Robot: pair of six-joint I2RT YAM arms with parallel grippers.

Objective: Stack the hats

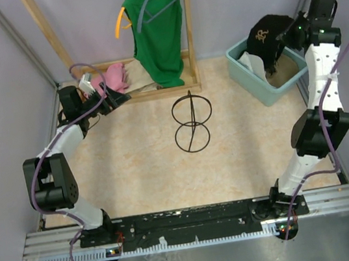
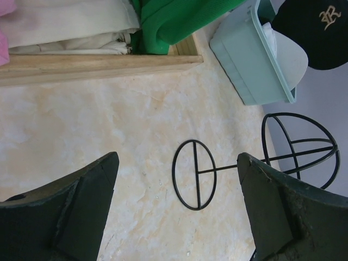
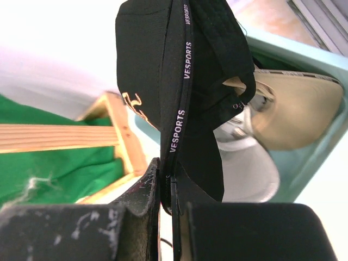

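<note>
One black cap (image 1: 268, 34) held, one white cap (image 2: 291, 57), one tan cap (image 3: 293, 109)

VESPORTS, three times, on black cap (image 3: 142, 60) inner tape.

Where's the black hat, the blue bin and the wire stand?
black hat (image 1: 269, 27): top view, on its crown.
blue bin (image 1: 246, 80): top view, on its left wall.
wire stand (image 1: 192, 122): top view, where its loops meet.
</note>
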